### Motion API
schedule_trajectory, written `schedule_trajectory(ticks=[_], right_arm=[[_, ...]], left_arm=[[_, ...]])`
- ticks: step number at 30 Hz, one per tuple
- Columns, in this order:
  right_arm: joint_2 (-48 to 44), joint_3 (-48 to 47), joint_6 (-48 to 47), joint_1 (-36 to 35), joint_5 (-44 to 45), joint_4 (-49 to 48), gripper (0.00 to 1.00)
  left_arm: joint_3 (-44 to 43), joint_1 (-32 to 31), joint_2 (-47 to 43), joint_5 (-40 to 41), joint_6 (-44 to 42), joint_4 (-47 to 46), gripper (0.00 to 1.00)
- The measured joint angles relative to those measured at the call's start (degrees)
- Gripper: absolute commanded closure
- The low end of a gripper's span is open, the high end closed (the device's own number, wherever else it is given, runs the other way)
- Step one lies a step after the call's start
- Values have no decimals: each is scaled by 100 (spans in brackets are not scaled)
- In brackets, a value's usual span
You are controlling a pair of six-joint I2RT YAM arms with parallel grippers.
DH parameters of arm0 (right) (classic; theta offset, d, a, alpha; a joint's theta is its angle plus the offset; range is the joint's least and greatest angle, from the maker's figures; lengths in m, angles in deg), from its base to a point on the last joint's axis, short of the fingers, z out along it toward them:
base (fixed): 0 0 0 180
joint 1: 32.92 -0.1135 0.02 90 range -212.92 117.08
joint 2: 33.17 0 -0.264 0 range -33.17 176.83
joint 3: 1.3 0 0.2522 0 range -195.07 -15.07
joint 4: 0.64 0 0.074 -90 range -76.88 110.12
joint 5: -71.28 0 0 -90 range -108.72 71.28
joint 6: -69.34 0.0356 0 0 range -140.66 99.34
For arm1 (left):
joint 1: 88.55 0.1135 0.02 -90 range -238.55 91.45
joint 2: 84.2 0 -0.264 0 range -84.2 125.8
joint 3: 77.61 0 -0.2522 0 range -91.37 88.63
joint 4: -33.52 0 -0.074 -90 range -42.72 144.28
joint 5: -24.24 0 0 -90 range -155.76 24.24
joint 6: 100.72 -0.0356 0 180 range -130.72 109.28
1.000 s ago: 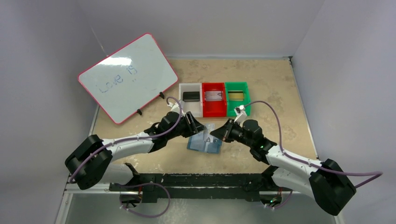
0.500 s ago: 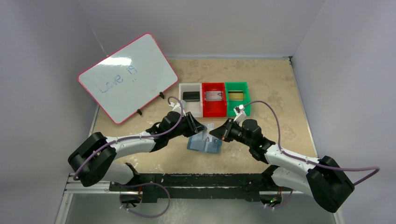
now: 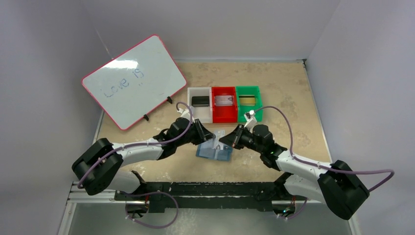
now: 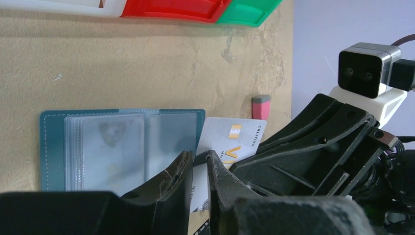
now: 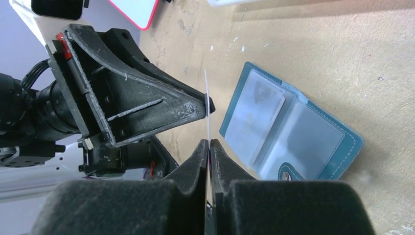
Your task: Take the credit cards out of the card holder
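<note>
The right gripper (image 5: 209,147) pinches a silvery-grey card (image 4: 230,139) on edge; the left gripper (image 4: 198,161) is nearly closed on the same card, likely a handover. The card holder (image 3: 214,149) lies open beneath, mid-table, near the 3 bins (image 3: 224,115).

This looks like a robotics lab test cell. Plain grey walls (image 3: 44,58) box in a speckled tabletop (image 3: 284,93), with a propped whiteboard (image 3: 133,81).

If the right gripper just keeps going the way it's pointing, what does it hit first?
Most likely the left gripper: its fingers sit directly ahead of the right gripper, touching the same silvery card that the right gripper pinches. Depth is unclear; the card holder lies off to the side.
</note>
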Motion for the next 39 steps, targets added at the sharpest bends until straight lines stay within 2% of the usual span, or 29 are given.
schedule_trajectory(ticks=[3, 4, 9, 14, 18, 22, 29, 35, 39], right_arm=[[39, 0, 35, 2, 0, -2, 94], [46, -4, 39, 0, 0, -2, 100], [46, -39, 83, 0, 7, 9, 100], [-81, -59, 79, 0, 61, 155, 100], [-247, -116, 15, 0, 221, 382, 100], [-470, -125, -122, 0, 470, 610, 100], [-1207, -203, -743, 0, 1126, 979, 100], [-1779, -341, -1965, 0, 1941, 975, 100], [-1851, -448, -2830, 0, 2164, 876, 100]], left_arm=[[0, -7, 2, -66, 0, -28, 85], [0, -7, 2, -76, 0, -39, 85], [0, -7, 2, -83, -2, -46, 84], [0, -11, -35, -44, -9, 17, 71], [-17, -17, -361, 254, -151, 516, 53], [-155, -17, -909, 852, -361, 1281, 42], [-437, -17, -2186, 2315, -708, 2704, 37], [-769, -17, -3115, 3545, -1147, 3980, 34], [-1080, -17, -3742, 4247, -1451, 4721, 31]])
